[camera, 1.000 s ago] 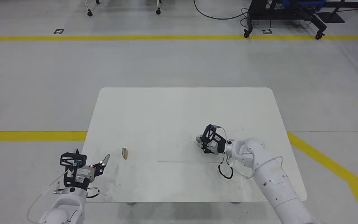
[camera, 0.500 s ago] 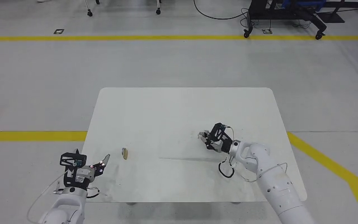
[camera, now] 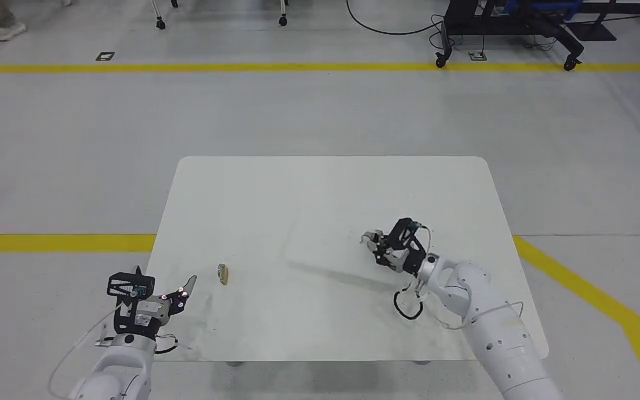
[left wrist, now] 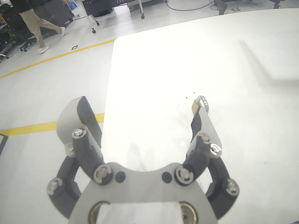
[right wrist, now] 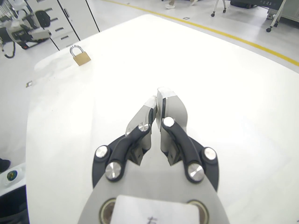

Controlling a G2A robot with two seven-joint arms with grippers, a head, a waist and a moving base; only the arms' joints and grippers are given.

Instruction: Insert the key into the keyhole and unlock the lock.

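A small brass padlock (camera: 223,273) with a silver shackle lies near the table's front left; it shows again as the padlock (right wrist: 80,55) and, partly behind a finger, as the padlock (left wrist: 198,105). My left gripper (camera: 165,295) hangs open at the table's front left corner, a short way from the padlock, and the left gripper (left wrist: 140,103) has nothing between its fingers. My right gripper (camera: 378,243) is right of the table's centre, raised off the surface. The right gripper (right wrist: 157,97) is shut, with a thin white sheet pinched between the pads.
The white table (camera: 300,190) is bare apart from the padlock and the large white sheet at my right gripper. A black cable (camera: 405,303) loops under the right forearm. Yellow floor tape (camera: 70,242) runs on both sides of the table.
My right gripper has drawn back to the right and risen from the table's middle, going from slightly open to shut. The left arm and the padlock have not moved.
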